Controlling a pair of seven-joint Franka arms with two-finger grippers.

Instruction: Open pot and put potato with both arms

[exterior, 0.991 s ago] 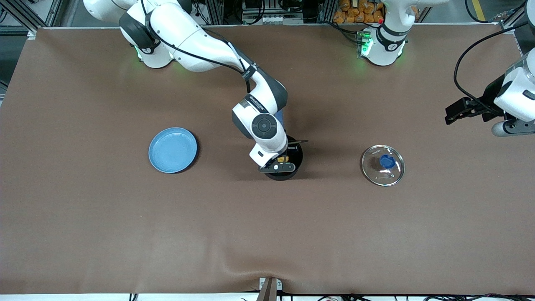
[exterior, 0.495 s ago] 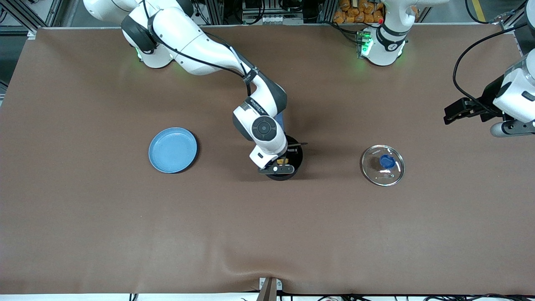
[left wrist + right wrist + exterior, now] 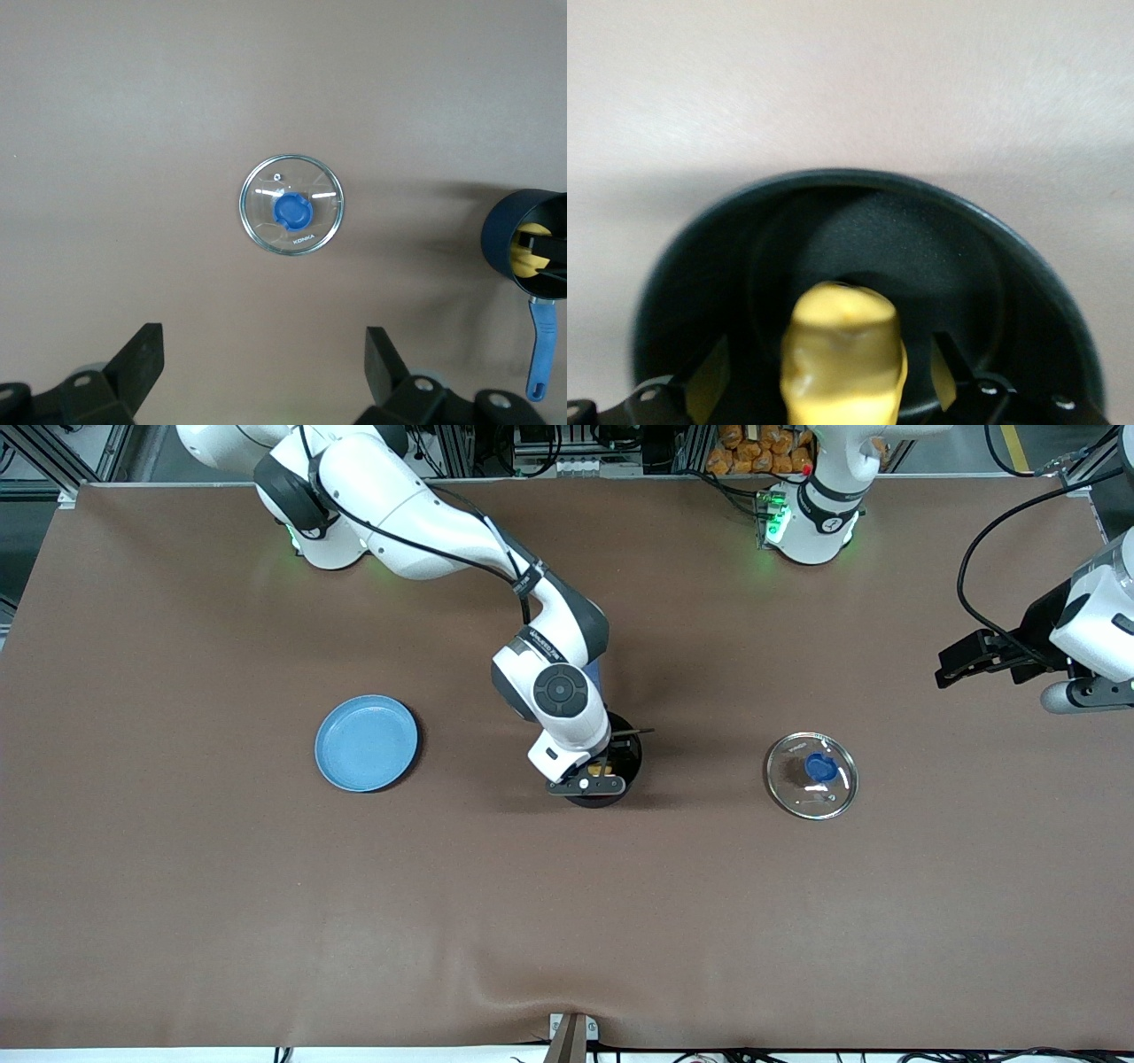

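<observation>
The pot [image 3: 611, 775] was seen near the middle of the brown surface [image 3: 567, 921], between a blue plate [image 3: 366, 743] toward the right arm's end and a glass lid [image 3: 811, 775] toward the left arm's end. The right tool [image 3: 595, 771] was lowered into the pot's mouth — its fingers spread, the potato [image 3: 844, 363] seen between them inside the pot. The left tool [image 3: 961, 664] was held spread, high over the surface near its left-arm end — that arm waited.

- The pot [image 3: 611, 779] stands mid-table, between the plate [image 3: 366, 743] toward the right arm's end and the lid [image 3: 811, 775] toward the left arm's.
- The potato [image 3: 844, 363] sits inside the pot's mouth.
</observation>
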